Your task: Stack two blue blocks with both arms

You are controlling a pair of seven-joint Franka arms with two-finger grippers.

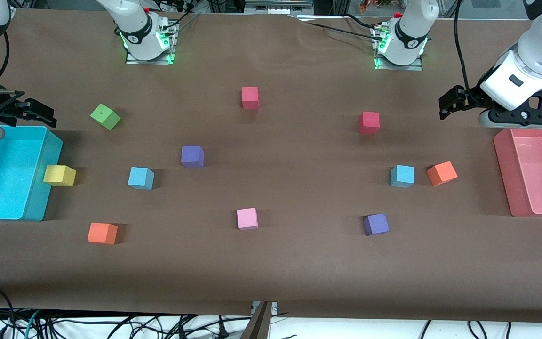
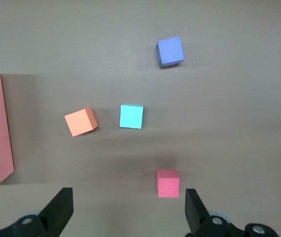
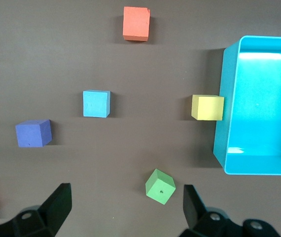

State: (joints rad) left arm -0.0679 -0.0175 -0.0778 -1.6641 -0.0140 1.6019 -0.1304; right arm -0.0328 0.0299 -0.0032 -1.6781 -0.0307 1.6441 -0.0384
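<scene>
no text, label, brand, number or sign can be read anywhere in these views; the cubes, bins and table covering are plain, and the small marks on the arm bases are too small to make out.

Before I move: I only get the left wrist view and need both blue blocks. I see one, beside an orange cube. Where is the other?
Observer: The second blue block sits toward the right arm's end, between a yellow cube and a purple cube.
Operator: My left claw is open, empty. And the right claw?
Observer: Open too, holding nothing, up beside the cyan bin.
</scene>
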